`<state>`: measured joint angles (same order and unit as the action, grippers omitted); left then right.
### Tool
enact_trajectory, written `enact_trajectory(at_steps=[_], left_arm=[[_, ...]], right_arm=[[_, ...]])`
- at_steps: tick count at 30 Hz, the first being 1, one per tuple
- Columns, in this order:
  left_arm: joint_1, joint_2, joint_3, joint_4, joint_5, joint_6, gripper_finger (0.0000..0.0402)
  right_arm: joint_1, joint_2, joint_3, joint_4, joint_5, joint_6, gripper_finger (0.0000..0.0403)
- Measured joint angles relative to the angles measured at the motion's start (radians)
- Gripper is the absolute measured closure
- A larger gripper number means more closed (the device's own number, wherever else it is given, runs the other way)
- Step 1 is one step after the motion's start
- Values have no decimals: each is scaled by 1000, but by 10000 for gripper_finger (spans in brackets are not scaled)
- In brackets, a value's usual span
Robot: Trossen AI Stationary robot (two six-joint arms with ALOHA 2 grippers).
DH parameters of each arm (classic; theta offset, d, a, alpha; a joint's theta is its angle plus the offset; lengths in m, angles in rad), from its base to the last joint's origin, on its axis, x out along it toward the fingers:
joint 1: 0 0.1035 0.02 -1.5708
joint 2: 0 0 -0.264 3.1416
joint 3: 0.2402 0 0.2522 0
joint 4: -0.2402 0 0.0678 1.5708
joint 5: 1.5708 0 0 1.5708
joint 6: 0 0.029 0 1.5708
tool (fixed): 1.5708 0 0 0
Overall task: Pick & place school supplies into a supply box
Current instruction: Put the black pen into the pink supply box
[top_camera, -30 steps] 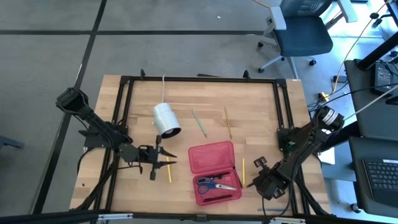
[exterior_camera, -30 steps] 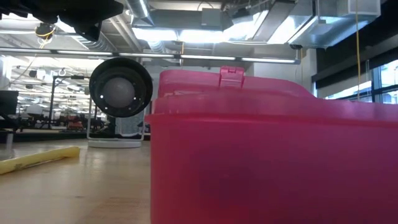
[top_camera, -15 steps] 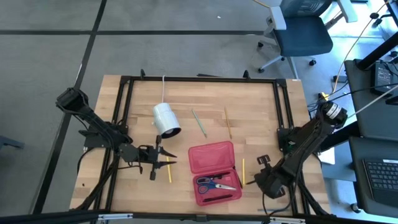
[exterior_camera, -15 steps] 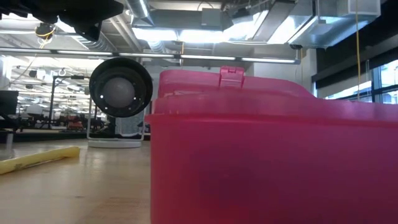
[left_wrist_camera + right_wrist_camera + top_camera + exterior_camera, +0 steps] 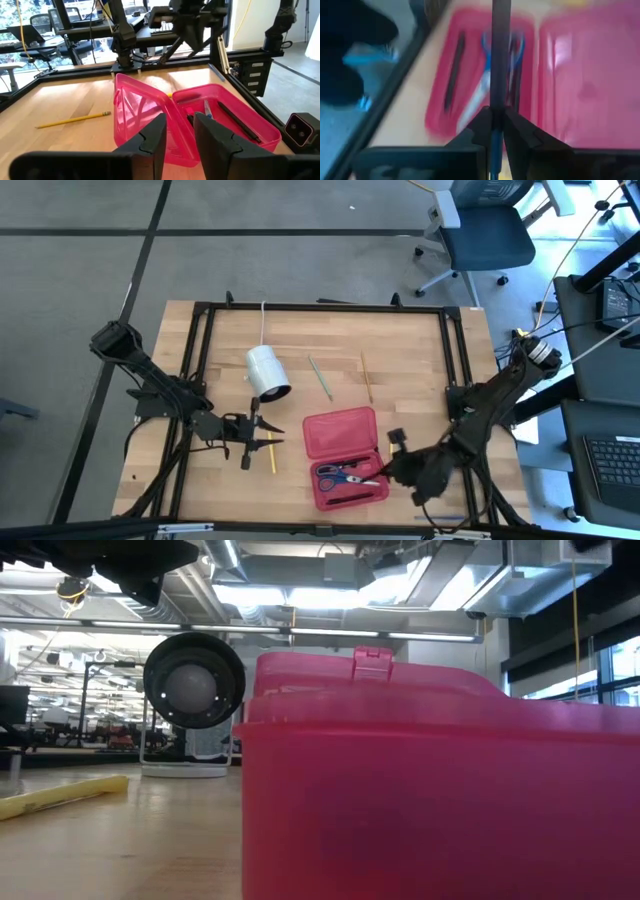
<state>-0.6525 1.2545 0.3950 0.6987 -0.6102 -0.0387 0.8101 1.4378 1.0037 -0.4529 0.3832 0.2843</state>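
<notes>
The red supply box (image 5: 345, 458) lies open near the table's near edge, its lid (image 5: 340, 432) on the far side. Its tray holds the blue-handled scissors (image 5: 347, 476) and a black pen (image 5: 352, 496). My right gripper (image 5: 393, 462) is at the box's right side, shut on a thin dark pen (image 5: 500, 60). My left gripper (image 5: 255, 442) waits open left of the box, beside a yellow pencil (image 5: 270, 452). Another yellow pencil (image 5: 391, 450) lies right of the box. A green pencil (image 5: 320, 377) and a wood-coloured pencil (image 5: 367, 377) lie farther back. My right gripper pinches the dark pen between its two fingers (image 5: 517, 131). The shaft (image 5: 496, 102) sticks out past the fingertips, along the fingers. It is lifted clear, over the box's tray (image 5: 455, 75). Which end of the pen is in the fingers does not show.
A white cylinder (image 5: 267, 370) with a cord lies left of the middle, behind my left gripper. A black frame (image 5: 330, 308) runs around the table. In the low view the box's wall (image 5: 430, 800) fills the right half.
My right gripper has moved toward the table's left, from beyond the yellow pencil to the box's right side, carrying the pen. The box and the other supplies have stayed where they were.
</notes>
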Motion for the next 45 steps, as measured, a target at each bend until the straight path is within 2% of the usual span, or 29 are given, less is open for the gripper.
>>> enact_trajectory(at_steps=[5,11,16,21,27,33,45], left_arm=[[0,0,0,0,0,0,307],[0,0,0,0,0,0,311],[0,0,0,0,20,0,308],[0,0,0,0,93,0,307],[0,0,0,0,162,0,311],[0,0,0,0,164,0,306],[0,0,0,0,167,0,312]], right_arm=[[-95,71,7,180,-133,-174,365],[-184,172,9,270,-199,-180,362],[-225,231,9,278,-203,-153,359],[-254,273,9,278,-211,-67,358],[-265,318,9,275,-318,-57,357],[-265,348,8,267,-360,-54,357],[-265,352,8,248,-361,-63,351]])
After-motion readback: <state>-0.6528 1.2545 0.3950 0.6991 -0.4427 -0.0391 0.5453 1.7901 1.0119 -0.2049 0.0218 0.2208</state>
